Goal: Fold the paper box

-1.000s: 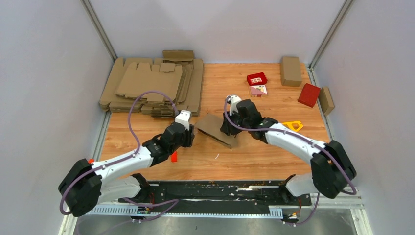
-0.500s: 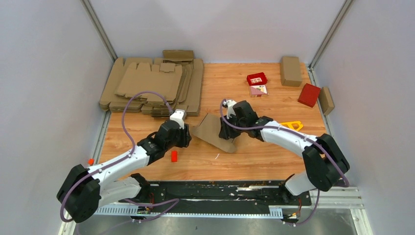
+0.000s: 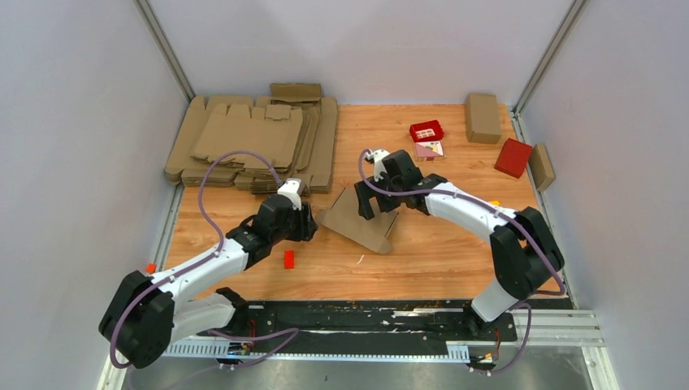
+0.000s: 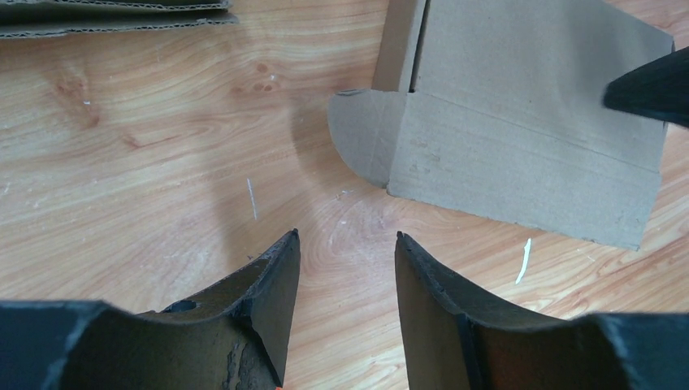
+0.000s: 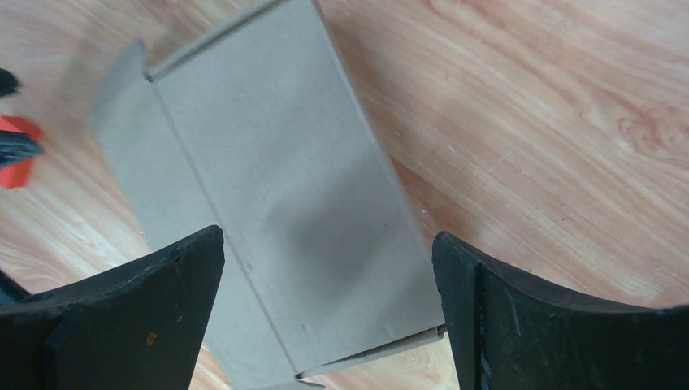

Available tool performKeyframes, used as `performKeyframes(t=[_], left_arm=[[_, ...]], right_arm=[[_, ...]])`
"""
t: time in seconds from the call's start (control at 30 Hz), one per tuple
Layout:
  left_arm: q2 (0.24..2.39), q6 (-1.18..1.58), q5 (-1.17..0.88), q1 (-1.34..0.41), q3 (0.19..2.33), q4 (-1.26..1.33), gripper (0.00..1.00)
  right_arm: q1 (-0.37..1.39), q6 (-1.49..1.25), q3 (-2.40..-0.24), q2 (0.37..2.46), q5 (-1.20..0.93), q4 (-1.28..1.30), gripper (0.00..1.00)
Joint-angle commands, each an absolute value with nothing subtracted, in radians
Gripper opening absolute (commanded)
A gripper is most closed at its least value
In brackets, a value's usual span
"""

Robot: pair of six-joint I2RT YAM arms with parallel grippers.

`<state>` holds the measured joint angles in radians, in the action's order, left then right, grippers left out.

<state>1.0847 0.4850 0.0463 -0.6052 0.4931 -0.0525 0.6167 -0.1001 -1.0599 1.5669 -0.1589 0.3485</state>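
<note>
Taking the paper box (image 3: pixel 357 218) as the landmark, it lay near the middle of the wooden table (image 3: pixel 422 260), a partly folded brown piece with one panel raised and a rounded flap pointing toward the left arm.

Nearest the arm bases, a small red piece (image 3: pixel 288 259) sat on the table to the near left of the box, close under the left arm. The left gripper (image 3: pixel 299 221) stood just left of the box; its wrist view showed the two dark fingers (image 4: pixel 272 296) parted with bare wood between them and nothing held, the box's rounded flap (image 4: pixel 361 138) lying a little beyond their tips, not touching.

The right gripper (image 3: pixel 375 199) hung over the far right part of the box. In its wrist view the fingers (image 5: pixel 166 280) were spread wide on either side of the box's long panel (image 5: pixel 284 203), one to each side, and neither pad was seen pressing the cardboard; whether the tips touched it could not be told.

Right of the box, partly hidden by the right arm, lay a yellow triangular frame (image 3: pixel 493 205). Farther back and to the left was a stack of flat cardboard sheets (image 3: pixel 252 142). Farther back to the right sat a small red box (image 3: pixel 426 131) with a printed card (image 3: pixel 429 149) beside it, a folded brown carton (image 3: pixel 483 118), another red box (image 3: pixel 513 157), and a second brown carton (image 3: pixel 542 166) at the table's right edge.
</note>
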Motion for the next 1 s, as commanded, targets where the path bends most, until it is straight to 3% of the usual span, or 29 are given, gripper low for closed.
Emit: performKeyframes(t=[0.0,0.37,0.67,0.83,0.97], left_arm=[[1.079,0.491,0.011,-0.584,0.483,-0.013,0.54],[1.072,0.475,-0.039,-0.562,0.455,-0.005,0.54],[1.010,0.541,-0.022,-0.538,0.367,0.009,0.53],[1.017,0.568,-0.056,-0.534,0.352,0.023,0.51],[1.051,0.591,-0.108,-0.534,0.339,0.069,0.45]], right_arm=[[0.617,-0.019,-1.106,1.631,-0.183,0.390,1.00],[0.643,0.036,-1.114,1.674,-0.251,0.424,1.00],[0.576,-0.102,-0.962,1.553,-0.360,0.291,0.98],[0.457,-0.207,-0.925,1.519,-0.505,0.215,0.83],[0.412,-0.242,-0.918,1.529,-0.485,0.200,0.60]])
